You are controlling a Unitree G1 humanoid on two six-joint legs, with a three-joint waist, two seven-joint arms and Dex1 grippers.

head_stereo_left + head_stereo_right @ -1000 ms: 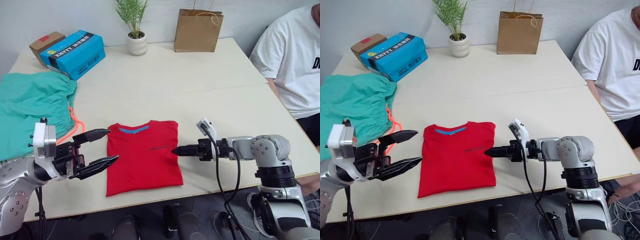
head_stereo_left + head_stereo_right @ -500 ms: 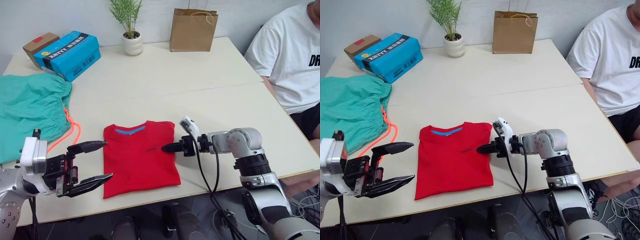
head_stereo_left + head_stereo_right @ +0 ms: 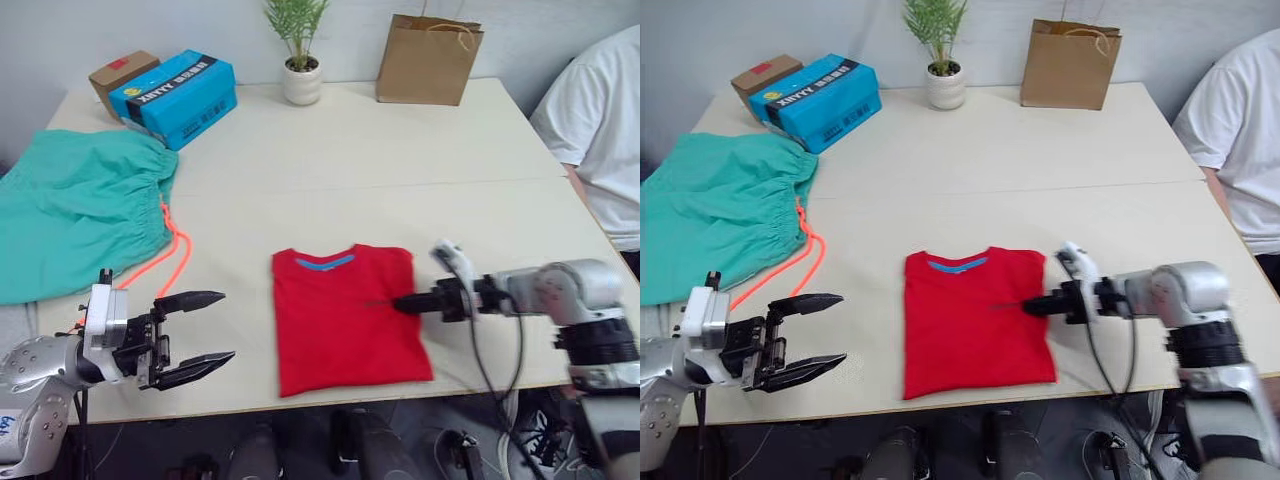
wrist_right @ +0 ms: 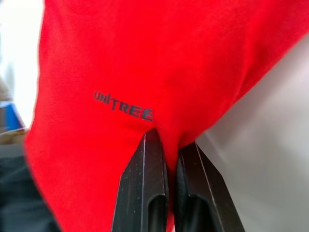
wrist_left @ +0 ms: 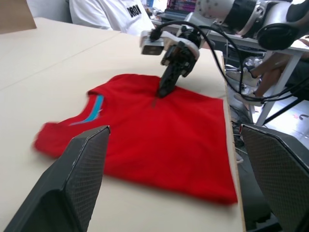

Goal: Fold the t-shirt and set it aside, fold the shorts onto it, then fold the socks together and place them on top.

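right pincer [image 3: 1028, 305] is clamped on a fold of the bright red cotton t-shirt [image 3: 970, 325], lying on the beige counter [image 3: 1040, 170]. left pincer [image 3: 818, 333] hangs wide open beside it.

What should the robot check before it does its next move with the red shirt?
1. Right gripper has hold of the t-shirt: ok, its fingers are pinched shut on a bit of red cloth by the chest print.
2. Left gripper ready to grab: ok, open, but off the shirt's left edge and touching nothing.
3. T-shirt lying flat: ok, folded narrow near the table's front edge.
4. Room to set the shirt aside: ok, bare table behind it.
5. Shorts out of the way: ok, lying apart at the robot's left.
6. Socks ready: cannot tell.
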